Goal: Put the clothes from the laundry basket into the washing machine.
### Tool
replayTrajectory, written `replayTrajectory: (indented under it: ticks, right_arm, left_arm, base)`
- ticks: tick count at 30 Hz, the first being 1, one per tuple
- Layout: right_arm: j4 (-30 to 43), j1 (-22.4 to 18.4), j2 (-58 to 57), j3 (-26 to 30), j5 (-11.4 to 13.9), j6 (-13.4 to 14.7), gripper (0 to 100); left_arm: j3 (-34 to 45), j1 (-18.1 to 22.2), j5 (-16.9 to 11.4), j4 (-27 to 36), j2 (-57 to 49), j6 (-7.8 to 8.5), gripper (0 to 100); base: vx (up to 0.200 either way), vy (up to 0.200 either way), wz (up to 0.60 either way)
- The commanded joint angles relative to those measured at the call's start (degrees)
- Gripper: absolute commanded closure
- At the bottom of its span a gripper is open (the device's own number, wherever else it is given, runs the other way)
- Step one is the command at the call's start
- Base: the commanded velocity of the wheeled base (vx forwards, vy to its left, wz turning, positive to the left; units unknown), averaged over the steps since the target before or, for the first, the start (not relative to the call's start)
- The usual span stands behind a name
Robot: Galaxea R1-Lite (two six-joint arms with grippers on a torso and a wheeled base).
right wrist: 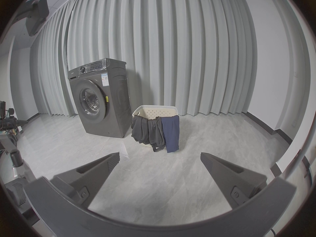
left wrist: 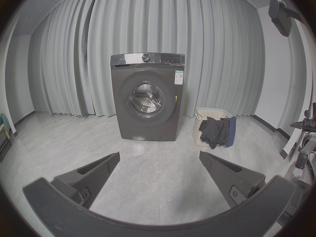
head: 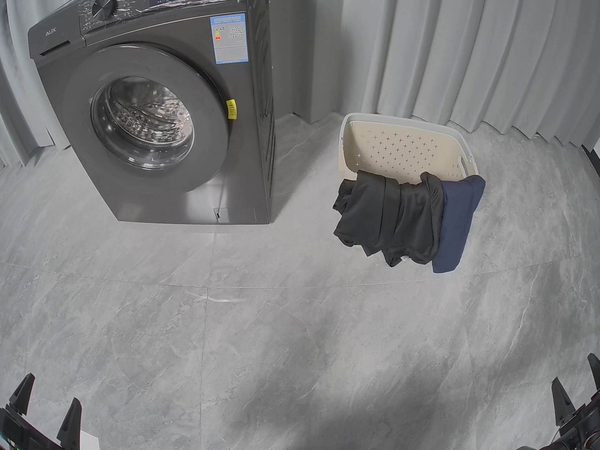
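A dark grey front-loading washing machine (head: 162, 107) stands at the far left with its round door closed. To its right a cream laundry basket (head: 400, 148) sits on the floor. A dark grey garment (head: 390, 217) and a navy garment (head: 459, 220) hang over the basket's near rim. My left gripper (head: 47, 404) is low at the near left, open and empty. My right gripper (head: 578, 385) is low at the near right, open and empty. Both are far from the basket. The machine (left wrist: 148, 97) (right wrist: 98, 97) and the basket (left wrist: 210, 114) (right wrist: 154, 111) also appear in the wrist views.
Pale grey curtains (head: 437, 39) hang behind the machine and basket. Grey tiled floor (head: 281, 345) stretches open between me and them. A dark skirting strip (right wrist: 263, 124) runs along the white wall on the right.
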Motion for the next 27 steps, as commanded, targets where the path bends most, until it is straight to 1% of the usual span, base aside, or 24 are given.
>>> replayTrajectory:
  ticks: [1,21,27]
  right_arm:
    - [-0.03,0.03,-0.93,0.92,0.01,-0.01,0]
    - [-0.03,0.03,-0.93,0.92,0.01,-0.01,0]
    - [-0.03,0.03,-0.93,1.01,0.01,-0.01,0]
  left_arm:
    - [0.92,0.03,-0.02,0.00,-0.86,-0.04,0]
    - [0.92,0.03,-0.02,0.00,-0.86,-0.04,0]
    - [0.92,0.03,-0.02,0.00,-0.86,0.05,0]
  base:
    - [0.000,-0.200,0.00]
    - [0.000,-0.200,0.00]
    - [0.000,0.000,0.00]
